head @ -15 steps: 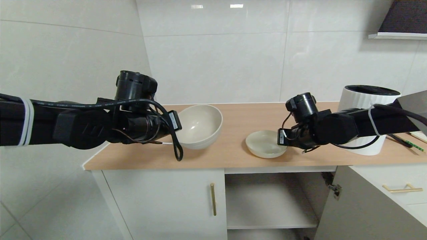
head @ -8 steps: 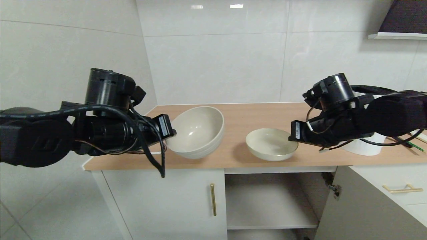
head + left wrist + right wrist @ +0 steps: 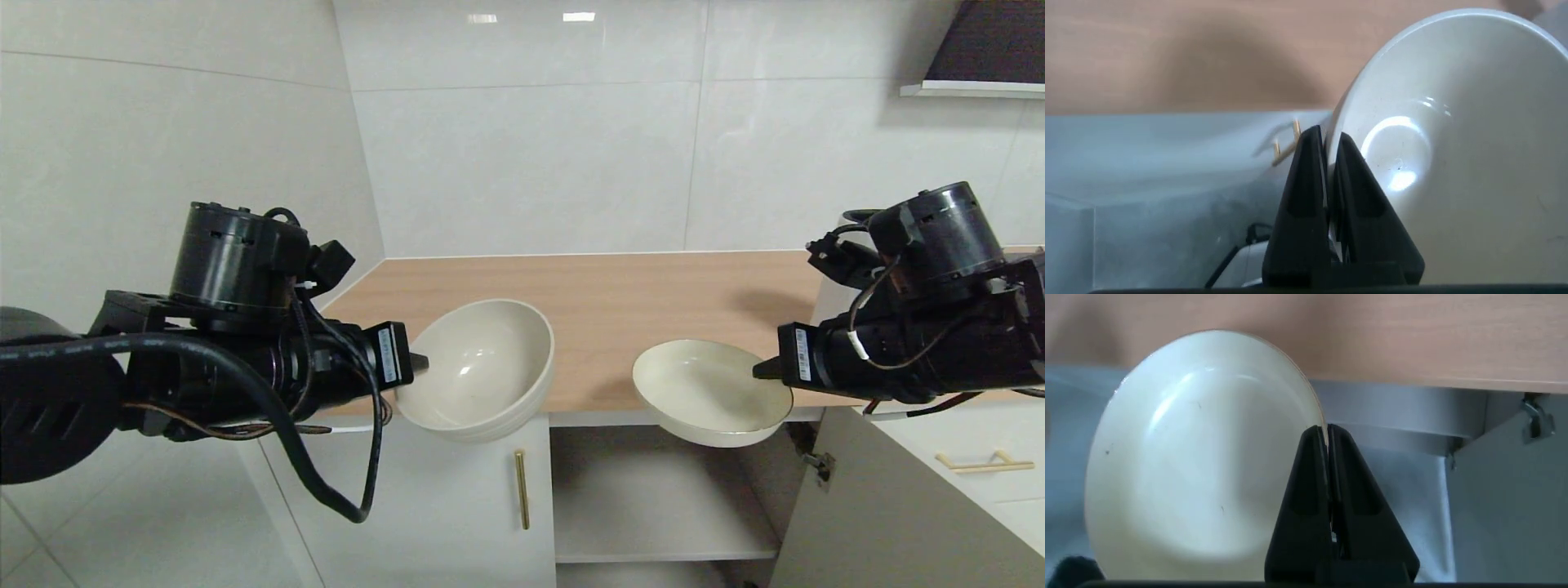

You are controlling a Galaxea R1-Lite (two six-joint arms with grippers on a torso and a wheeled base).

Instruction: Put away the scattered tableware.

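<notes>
The big bowl [image 3: 482,367] hangs tilted in the air at the front edge of the tabletop [image 3: 612,286]. Its rim is pinched at its 9 o'clock side between the fingers of the left gripper [image 3: 420,359]. The small bowl [image 3: 706,392] is at 3 o'clock of the big bowl and apart from it, also at the front edge. The right gripper [image 3: 759,371] clamps its rim at the 3 o'clock side. Under the tabletop, a closed door [image 3: 424,506] lies below the big bowl. An open compartment with a shelf [image 3: 653,506] lies below the small bowl. An open door [image 3: 898,523] stands at 3 o'clock of that compartment.
</notes>
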